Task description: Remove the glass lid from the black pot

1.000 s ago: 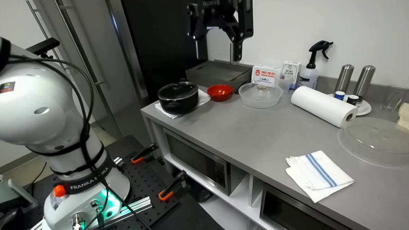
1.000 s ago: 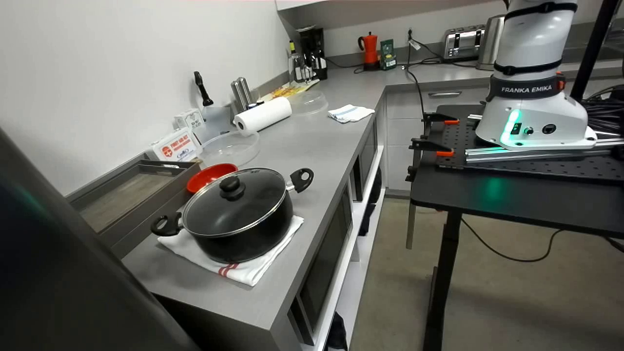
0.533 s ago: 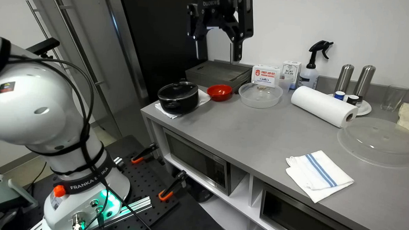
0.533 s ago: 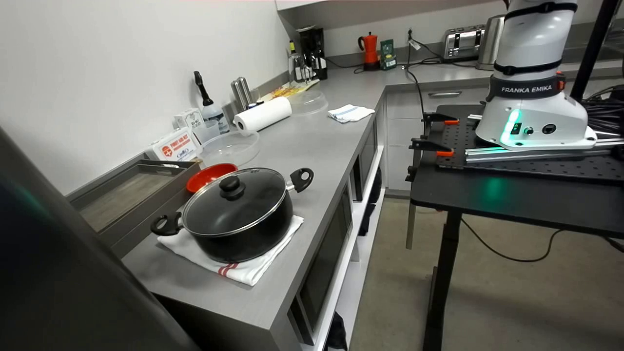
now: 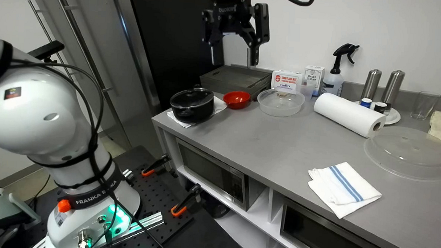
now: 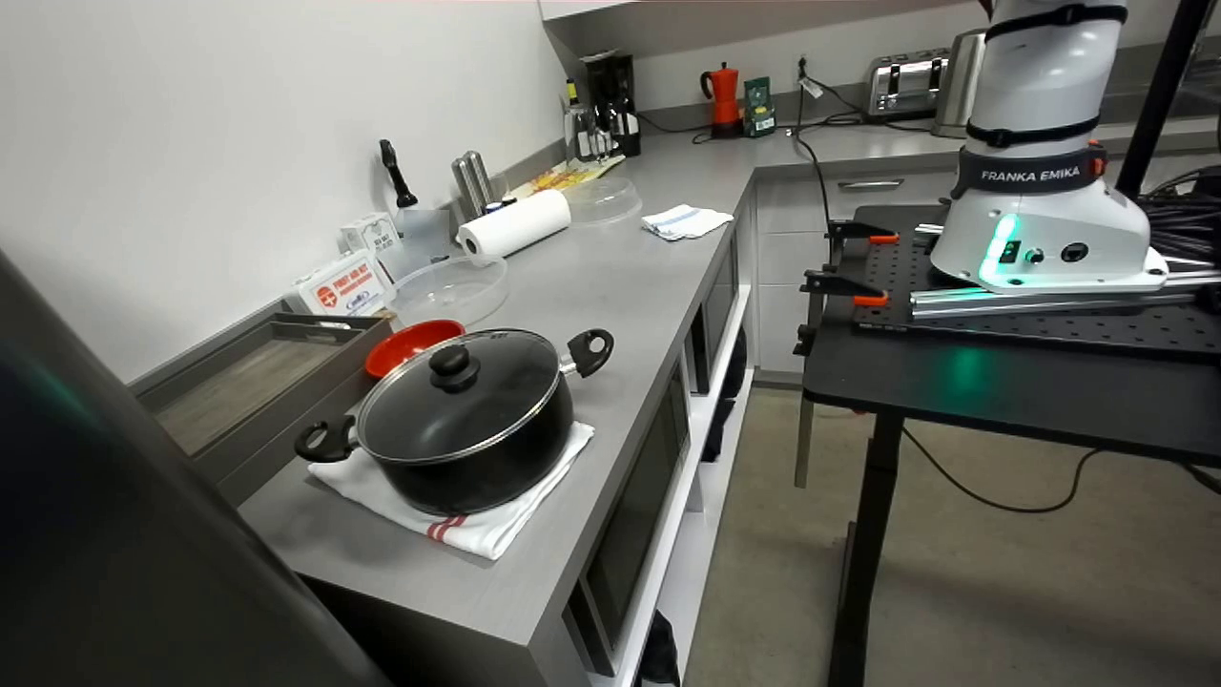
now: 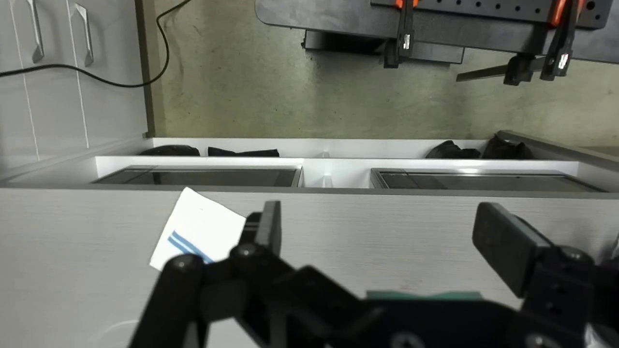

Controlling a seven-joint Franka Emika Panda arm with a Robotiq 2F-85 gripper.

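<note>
The black pot (image 5: 193, 113) stands on a folded white towel at the counter's end, near the fridge. It also shows in an exterior view (image 6: 486, 482), with its side handles. The glass lid (image 5: 190, 98) lies flat on the pot; its rim and black knob show in an exterior view (image 6: 501, 382). My gripper (image 5: 233, 62) is open and empty, high above the counter, up and to the right of the pot in that exterior view. In the wrist view my gripper (image 7: 381, 229) has its fingers wide apart over the grey counter. Pot and lid are out of the wrist view.
A red bowl (image 5: 236, 99) and a grey wooden tray (image 5: 240, 78) stand close by the pot. A clear round dish (image 5: 281, 104), a paper towel roll (image 5: 347, 113), a wide clear cover (image 5: 408, 154) and a folded cloth (image 5: 344, 189) lie along the counter (image 5: 271, 147).
My gripper has shifted slightly; its body sits a little lower in an exterior view, and the white arm joint has moved slightly right. Pot and lid have not moved.
</note>
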